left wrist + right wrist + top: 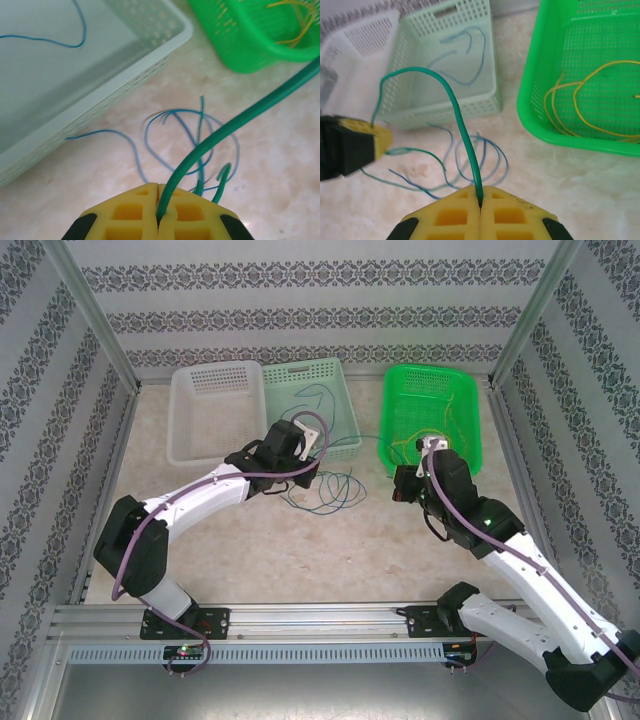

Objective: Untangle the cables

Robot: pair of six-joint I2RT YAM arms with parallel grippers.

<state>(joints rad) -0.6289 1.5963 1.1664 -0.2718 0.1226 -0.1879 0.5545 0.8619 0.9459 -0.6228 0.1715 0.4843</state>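
While my left pincer (159,201) and my right pincer (480,198) both pinch the green cable (451,98), it arches between them, its length running left to right; the blue cables (177,111) lie looped on the tabletop (282,167) underneath, nearer the left one.

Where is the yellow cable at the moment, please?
In the right wrist view, it lies looped inside the bright green basket, far right of the table, beyond the right gripper: yellow cable.

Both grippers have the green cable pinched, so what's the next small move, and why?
Probably raise the left gripper and right gripper together slightly. Both are shut on the green cable, which arches between them, but its loose part lies among the blue cables; lifting should draw it free.
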